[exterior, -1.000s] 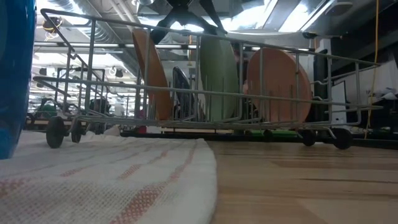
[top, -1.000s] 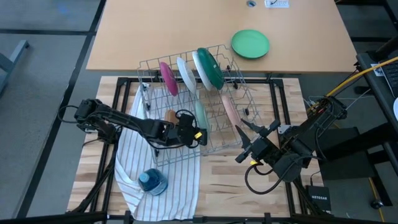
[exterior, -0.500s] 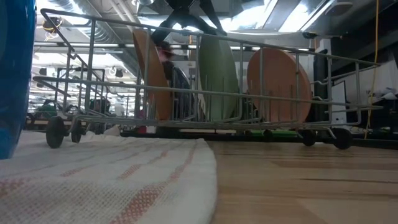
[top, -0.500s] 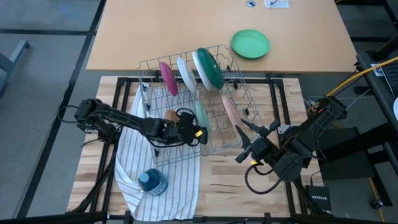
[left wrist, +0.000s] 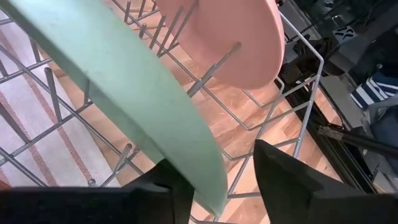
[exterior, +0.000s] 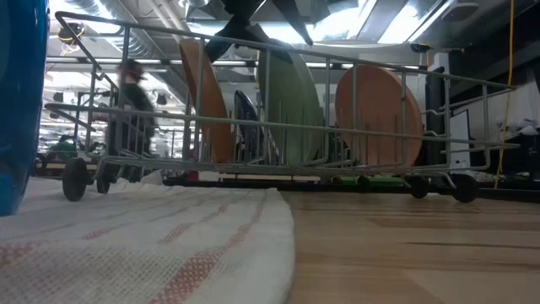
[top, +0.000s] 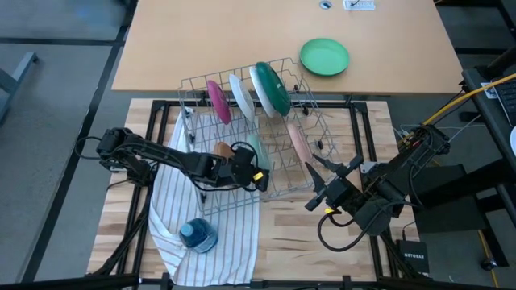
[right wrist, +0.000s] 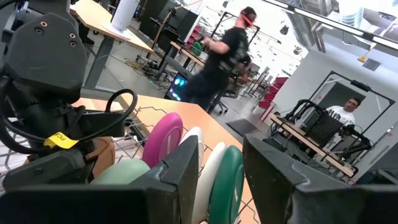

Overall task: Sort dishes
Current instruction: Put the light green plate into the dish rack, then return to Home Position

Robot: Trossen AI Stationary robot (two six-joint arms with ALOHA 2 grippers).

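Left gripper (top: 260,171) reaching low into rack (top: 310,181) at 9 o'clock side — fingers spread astride pale mint plate (left wrist: 134,93). Right gripper (top: 322,184) hovering at 4 o'clock, fingers spread, empty. Seven plates standing in rack.

Overhead, table-level and wrist views share the rack (top: 256,137).

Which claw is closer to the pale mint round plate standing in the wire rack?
The left. The left claw straddles the rim of the pale mint round plate, its fingers apart. The right claw waits open outside the wire rack, off the rack's right near corner.
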